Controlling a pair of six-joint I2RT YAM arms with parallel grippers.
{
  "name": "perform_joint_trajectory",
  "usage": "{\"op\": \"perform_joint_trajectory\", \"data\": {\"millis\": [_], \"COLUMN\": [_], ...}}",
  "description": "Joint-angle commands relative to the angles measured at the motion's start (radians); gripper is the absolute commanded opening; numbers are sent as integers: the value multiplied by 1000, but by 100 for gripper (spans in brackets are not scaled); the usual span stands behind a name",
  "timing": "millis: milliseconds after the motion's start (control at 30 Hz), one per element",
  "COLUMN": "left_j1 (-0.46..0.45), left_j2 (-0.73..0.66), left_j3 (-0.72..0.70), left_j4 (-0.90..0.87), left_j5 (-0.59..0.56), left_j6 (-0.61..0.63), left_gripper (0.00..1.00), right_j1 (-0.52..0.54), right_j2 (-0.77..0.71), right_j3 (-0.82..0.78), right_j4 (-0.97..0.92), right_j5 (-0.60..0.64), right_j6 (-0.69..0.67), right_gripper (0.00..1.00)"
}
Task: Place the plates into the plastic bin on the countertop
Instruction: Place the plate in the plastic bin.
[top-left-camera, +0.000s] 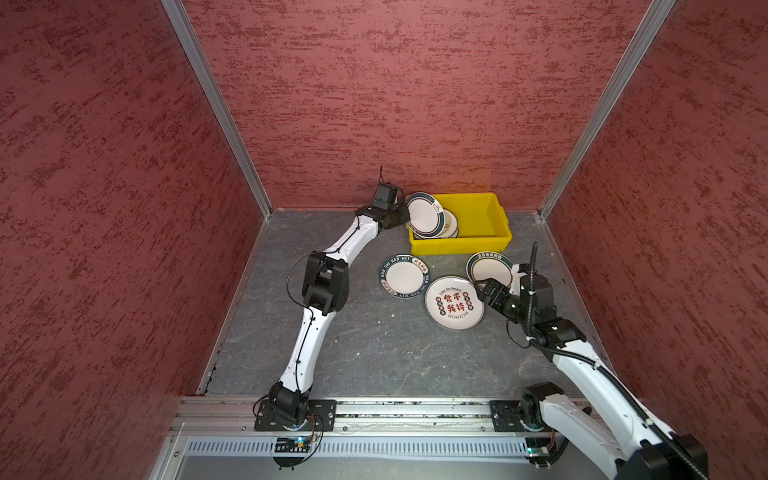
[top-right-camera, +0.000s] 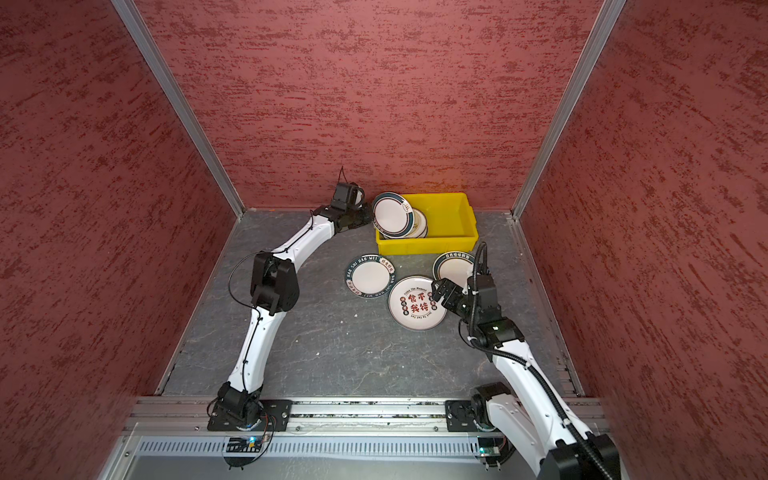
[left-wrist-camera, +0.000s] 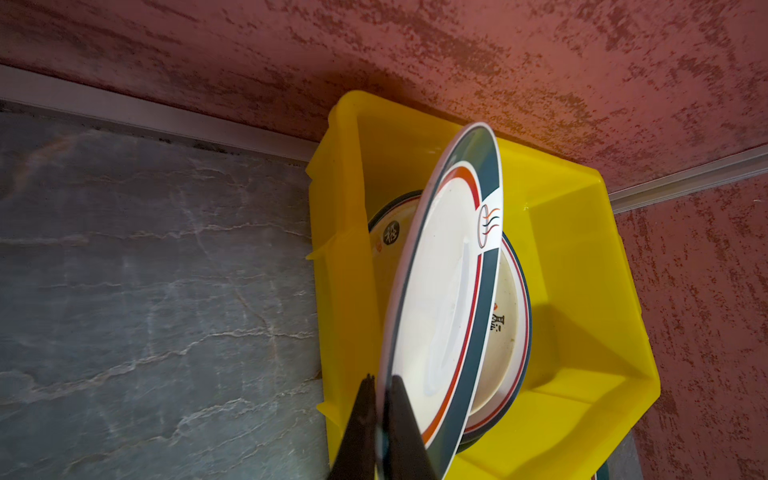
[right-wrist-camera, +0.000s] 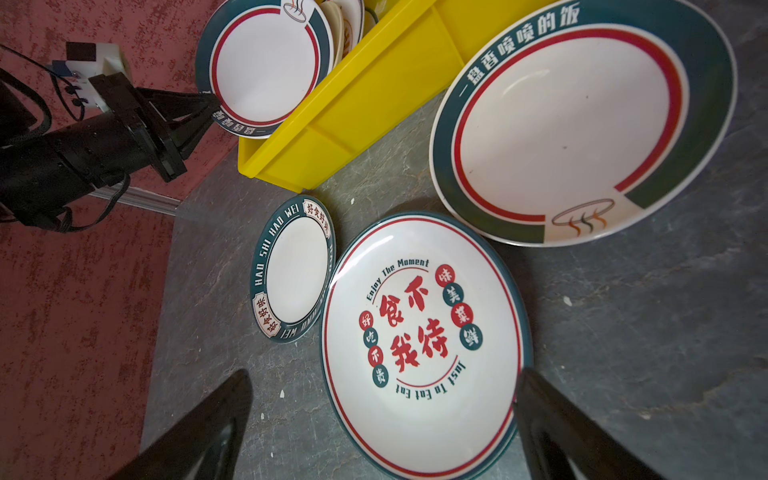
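Jaws of left gripper (left-wrist-camera: 382, 378) clamp rim of teal-rimmed plate (top-left-camera: 424, 215), tilted steeply over plastic bin (top-left-camera: 461, 245). Right gripper (right-wrist-camera: 384, 374) spread wide, empty, beside red-character plate (right-wrist-camera: 419, 345) on countertop (top-left-camera: 365, 357).

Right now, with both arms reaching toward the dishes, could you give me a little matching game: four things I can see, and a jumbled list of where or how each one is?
Things:
1. left gripper
2. right gripper
3. red-character plate
4. plastic bin

States:
A. yellow, by the back wall, stacked plates inside
B. open wide
C. shut on the rim of a teal-rimmed plate, tilted over the bin
D. lying face up on the countertop

Pairs: 1-C, 2-B, 3-D, 4-A.
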Motion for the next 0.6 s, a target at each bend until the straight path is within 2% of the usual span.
{"op": "perform_joint_trajectory", "data": {"millis": [0, 100, 133, 233, 367, 467, 533, 567], "left_j1": [-1, 0, 0, -2, -2, -3, -5, -6], "left_j2": [24, 28, 26, 16, 14, 9, 8, 5], "left_j3": [19, 35, 37, 35, 38, 38, 38, 38], "left_j4": [2, -6, -9, -12, -11, -10, -9, -9], "left_j5": [11, 26, 25, 34, 46, 53, 54, 52], "left_j6": [23, 34, 40, 58, 71, 83, 94, 99], "left_gripper": [0, 0, 6, 13, 33, 40, 55, 67], "right_j1": [-7, -7, -6, -7, -8, -8, -9, -9], "right_j2": [-23, -31, -34, -37, -37, -45, -51, -53], "right_j3": [-13, -17, -23, -37, -44, -54, -59, -60], "right_j4": [-3, -5, 4, 19, 10, 11, 10, 11], "right_j5": [20, -10, -24, -29, -14, -16, -14, -11], "right_j6": [0, 17, 21, 34, 32, 34, 34, 33], "right_gripper": [99, 99, 99, 99, 99, 99, 99, 99]}}
